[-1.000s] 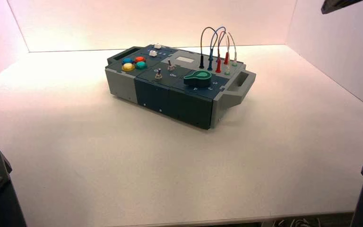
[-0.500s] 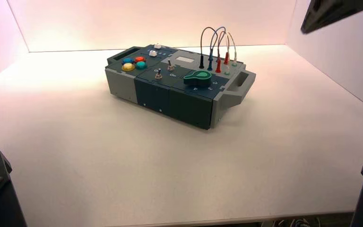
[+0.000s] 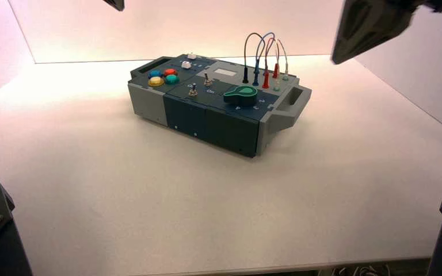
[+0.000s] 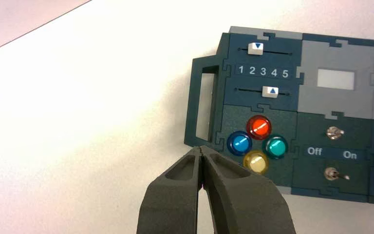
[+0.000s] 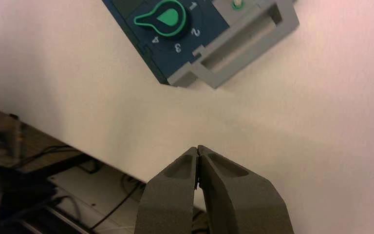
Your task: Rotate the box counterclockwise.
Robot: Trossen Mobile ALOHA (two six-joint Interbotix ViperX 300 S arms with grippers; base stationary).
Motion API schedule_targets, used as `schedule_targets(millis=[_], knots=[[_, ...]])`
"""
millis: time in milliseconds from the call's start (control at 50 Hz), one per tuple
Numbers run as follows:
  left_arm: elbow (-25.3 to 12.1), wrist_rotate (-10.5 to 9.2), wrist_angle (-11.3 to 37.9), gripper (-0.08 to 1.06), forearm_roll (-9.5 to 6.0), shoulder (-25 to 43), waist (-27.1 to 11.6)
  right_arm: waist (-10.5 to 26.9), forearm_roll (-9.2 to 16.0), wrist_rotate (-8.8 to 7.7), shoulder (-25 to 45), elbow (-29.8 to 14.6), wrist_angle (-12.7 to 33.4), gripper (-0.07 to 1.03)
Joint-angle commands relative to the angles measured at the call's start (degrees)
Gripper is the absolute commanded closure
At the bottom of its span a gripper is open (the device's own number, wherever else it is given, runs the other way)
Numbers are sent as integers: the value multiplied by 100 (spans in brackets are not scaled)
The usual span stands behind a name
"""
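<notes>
the box [image 3: 207, 109] sits on the pale table [image 3: 149, 207], toward its far side and a little left of the middle, turned askew so that its dark handle [image 4: 192, 100] points to the far left and its grey handle [image 3: 290, 109] to the near right; the skewed lie leaves both ends reachable, one for each arm, which is probably why the two grippers are spread wide; the left gripper [image 4: 200, 148] is up above the far left of the table, its fingertips together with nothing between them, and its wrist view looks down on the dark handle beside the red, blue, green and yellow buttons [image 4: 256, 145]; the right gripper [image 5: 198, 148] is high on the right, beyond the grey handle in the high view, also closed on nothing and apart from the box; closed tips would suit pushing against an end, while taking a handle would first call for opening them; to turn the box counterclockwise, the right end should go away from the robot and the left end come nearer, so the right gripper would do best low on the near side of its end and the left on the far side of its own; the looped wires [image 3: 266, 52] stand tall near the right end, so a careless sweep there could snag them; the turn itself looks unbegun, with neither gripper touching the box
</notes>
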Motion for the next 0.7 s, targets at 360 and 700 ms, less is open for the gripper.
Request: schedule_targets(millis=[360, 700], knots=[[-782, 123, 62, 100, 0, 729, -53, 352, -738, 369, 835, -141, -193, 98], [-1362, 158, -79, 100, 0, 1406, -220, 422, -694, 325, 1380, -264, -299, 98]])
